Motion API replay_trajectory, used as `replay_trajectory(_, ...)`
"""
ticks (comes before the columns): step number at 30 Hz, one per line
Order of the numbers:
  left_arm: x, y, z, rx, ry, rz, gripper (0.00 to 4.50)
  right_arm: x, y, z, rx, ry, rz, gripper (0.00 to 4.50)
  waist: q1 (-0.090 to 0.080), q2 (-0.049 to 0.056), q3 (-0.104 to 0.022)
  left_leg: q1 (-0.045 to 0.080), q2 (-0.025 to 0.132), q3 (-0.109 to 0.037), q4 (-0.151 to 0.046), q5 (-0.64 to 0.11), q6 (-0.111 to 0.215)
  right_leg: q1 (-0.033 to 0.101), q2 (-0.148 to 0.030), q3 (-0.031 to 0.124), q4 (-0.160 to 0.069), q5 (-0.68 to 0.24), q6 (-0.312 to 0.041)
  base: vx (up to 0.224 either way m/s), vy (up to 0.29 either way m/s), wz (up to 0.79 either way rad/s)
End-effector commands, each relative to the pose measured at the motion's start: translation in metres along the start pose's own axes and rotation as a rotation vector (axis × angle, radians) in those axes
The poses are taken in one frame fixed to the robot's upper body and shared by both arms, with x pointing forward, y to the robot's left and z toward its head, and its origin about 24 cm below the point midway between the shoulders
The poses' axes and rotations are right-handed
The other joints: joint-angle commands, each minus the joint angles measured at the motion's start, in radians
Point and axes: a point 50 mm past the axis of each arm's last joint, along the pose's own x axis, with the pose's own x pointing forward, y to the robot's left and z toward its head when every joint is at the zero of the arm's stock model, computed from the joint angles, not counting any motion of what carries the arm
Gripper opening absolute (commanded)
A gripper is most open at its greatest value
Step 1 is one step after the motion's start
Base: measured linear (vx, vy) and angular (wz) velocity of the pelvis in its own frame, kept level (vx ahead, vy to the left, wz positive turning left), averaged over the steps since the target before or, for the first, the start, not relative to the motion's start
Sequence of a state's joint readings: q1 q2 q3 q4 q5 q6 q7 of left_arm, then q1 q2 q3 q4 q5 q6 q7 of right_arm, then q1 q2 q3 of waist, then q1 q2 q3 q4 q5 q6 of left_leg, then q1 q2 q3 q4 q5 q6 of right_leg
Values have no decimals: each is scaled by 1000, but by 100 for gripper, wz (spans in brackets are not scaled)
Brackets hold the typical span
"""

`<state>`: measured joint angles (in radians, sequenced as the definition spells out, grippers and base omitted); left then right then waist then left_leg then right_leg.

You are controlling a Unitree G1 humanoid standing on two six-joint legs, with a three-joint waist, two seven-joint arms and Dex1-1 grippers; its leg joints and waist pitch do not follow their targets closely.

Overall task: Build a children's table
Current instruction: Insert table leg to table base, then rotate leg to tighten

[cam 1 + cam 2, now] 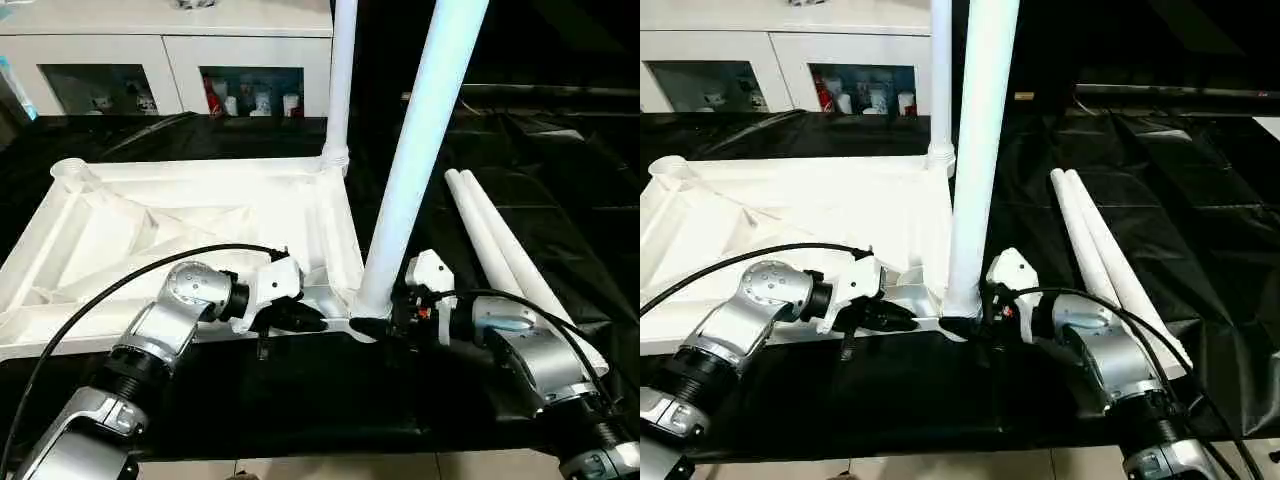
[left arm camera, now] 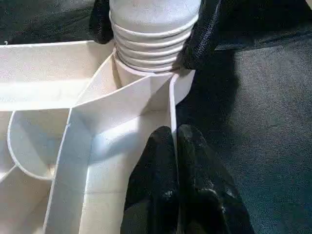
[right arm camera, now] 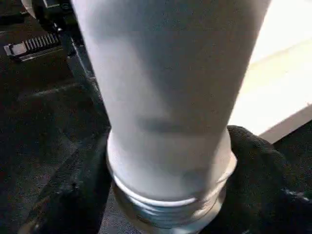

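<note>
The right gripper (image 1: 392, 312) is set around the base of a leg (image 1: 420, 150), one finger each side, apparently to turn it in its socket. The left gripper (image 1: 300, 320) is closed on the tabletop (image 1: 150, 230) rim, seemingly to steady it. The tabletop lies underside up at 9 o'clock, another leg (image 1: 342, 70) stands at 12, and spare legs (image 1: 500, 245) lie at 3.

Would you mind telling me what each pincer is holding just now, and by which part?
The right pincer grips the near leg at its threaded base, by the corner socket. The left pincer is shut on the tabletop's near rim wall.
</note>
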<state>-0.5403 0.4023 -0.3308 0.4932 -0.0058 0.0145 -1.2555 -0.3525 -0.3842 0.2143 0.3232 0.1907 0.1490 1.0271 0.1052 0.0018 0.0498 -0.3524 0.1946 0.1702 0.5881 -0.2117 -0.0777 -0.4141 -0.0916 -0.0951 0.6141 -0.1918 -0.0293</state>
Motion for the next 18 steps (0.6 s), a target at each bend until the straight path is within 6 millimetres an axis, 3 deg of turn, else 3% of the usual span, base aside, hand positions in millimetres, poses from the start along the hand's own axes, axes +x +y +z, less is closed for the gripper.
replay_trajectory(1, 4, -5, 2, 16, -13, -47, 0, -3, -1, 1, 1, -6, -18, 315, 0, -5, -67, -5, 35, -3, -58, -42, 86, 73, -59, 57, -54, -25, -231, 0, 0, 0)
replay_trajectory(3, 5, -5, 2, 9, -14, -37, 0, -3, -1, -2, 11, -3, -33, 289, 0, -7, -67, -4, 34, -3, -58, -40, 85, 74, -60, 57, -53, -24, -230, 0, 0, 0)
replay_trajectory(6, 7, -2, 0, -9, -8, -2, 0, 1, -6, -7, 31, -2, -131, 284, -1, -5, -67, -5, 34, -3, -57, -38, 83, 73, -59, 57, -53, -23, -230, 0, 0, 0)
replay_trajectory(8, 12, 3, -1, -30, 15, 61, 0, 9, -15, -12, 107, -15, -298, 282, -5, -3, -63, -3, 33, -2, -61, -72, 60, 71, -61, 57, -61, -85, -221, 0, 0, 0)
replay_trajectory(11, 23, 11, 1, -68, 22, 143, 0, 20, -21, -18, 190, -22, -446, 279, -18, 1, -58, 0, 31, -7, -71, -139, 12, 71, -62, 55, -81, -252, -170, 0, 0, 0)
replay_trajectory(12, 27, 13, 2, -72, 31, 165, 0, 24, -23, -19, 209, -20, -493, 279, -21, 3, -57, 2, 31, -5, -72, -151, 9, 65, -62, 56, -84, -268, -167, 0, 0, 0)
replay_trajectory(15, 43, 23, 8, -107, 78, 277, 0, 38, -29, -22, 302, -19, -680, 279, -27, 7, -56, 6, 30, -10, -78, -195, -21, 66, -62, 54, -90, -325, -144, 0, 0, 0)
replay_trajectory(18, 57, 30, 16, -130, 87, 360, 0, 51, -31, -18, 327, -16, -765, 279, -29, 4, -55, 9, 28, -9, -78, -223, -22, 63, -62, 55, -98, -348, -137, 0, 0, 0)
